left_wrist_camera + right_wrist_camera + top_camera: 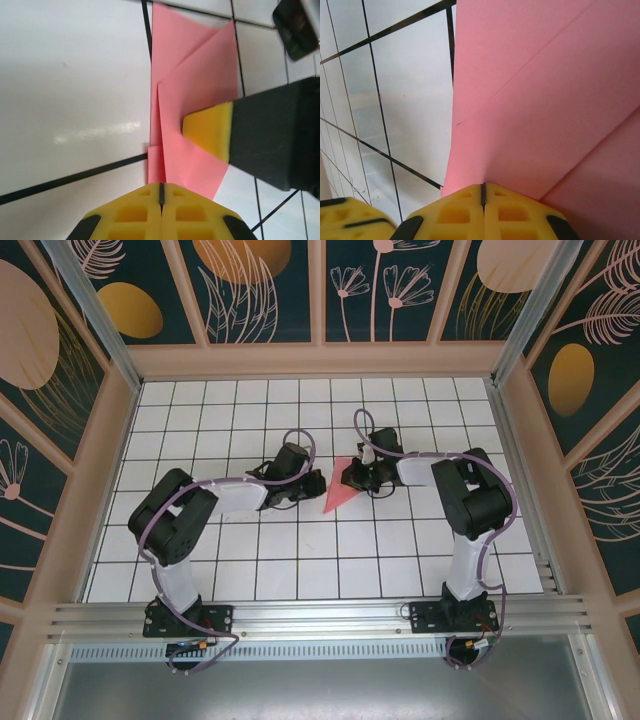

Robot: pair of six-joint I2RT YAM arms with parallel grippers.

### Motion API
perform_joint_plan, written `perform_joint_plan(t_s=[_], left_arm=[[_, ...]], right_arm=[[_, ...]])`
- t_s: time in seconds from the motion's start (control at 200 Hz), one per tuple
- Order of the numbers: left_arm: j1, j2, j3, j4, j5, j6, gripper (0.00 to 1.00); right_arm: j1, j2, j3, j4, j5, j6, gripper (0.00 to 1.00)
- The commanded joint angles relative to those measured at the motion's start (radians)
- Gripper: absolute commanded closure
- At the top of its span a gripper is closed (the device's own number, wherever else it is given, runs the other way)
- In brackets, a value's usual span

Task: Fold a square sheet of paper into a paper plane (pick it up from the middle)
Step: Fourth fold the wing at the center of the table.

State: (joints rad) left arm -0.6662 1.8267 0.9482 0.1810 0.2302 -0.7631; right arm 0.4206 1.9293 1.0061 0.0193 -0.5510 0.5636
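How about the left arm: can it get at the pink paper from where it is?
Probably yes. The left gripper, shut, sits right at the near edge of the pink paper with nothing between them. The right gripper touches the paper farther along, off to one side, leaving that edge free.

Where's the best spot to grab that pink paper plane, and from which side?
Probably its free pointed corner at the near left, taken from the left. The paper plane doesn't lie quite flat on the table; its folded layers stand a little apart.
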Motion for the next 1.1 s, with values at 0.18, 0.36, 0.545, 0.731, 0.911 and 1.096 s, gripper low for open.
perform_joint_plan(t_s=[0.18, 0.36, 0.545, 0.731, 0.911, 1.096], left_arm=[[-0.014, -0.001, -0.031, 0.125, 0.161, -0.012, 0.91], [-0.057, 0.064, 0.019, 0.088, 0.177, -0.001, 0.9], [-0.064, 0.116, 0.019, 0.042, 0.161, 0.008, 0.9], [-0.064, 0.116, 0.01, 0.005, 0.126, 0.027, 0.9], [-0.065, 0.096, -0.024, 0.008, 0.125, 0.027, 0.9], [-0.064, 0.059, -0.071, 0.049, 0.166, 0.008, 0.89]], right_arm=[[-0.011, 0.055, -0.007, -0.068, 0.101, 0.007, 0.96], [-0.011, 0.057, -0.003, -0.076, 0.106, 0.011, 0.96], [-0.011, 0.064, -0.002, -0.083, 0.109, 0.014, 0.97], [-0.013, 0.071, 0.001, -0.091, 0.111, 0.014, 0.97], [-0.014, 0.074, 0.002, -0.097, 0.114, 0.012, 0.97], [-0.017, 0.075, -0.001, -0.101, 0.114, 0.009, 0.97]])
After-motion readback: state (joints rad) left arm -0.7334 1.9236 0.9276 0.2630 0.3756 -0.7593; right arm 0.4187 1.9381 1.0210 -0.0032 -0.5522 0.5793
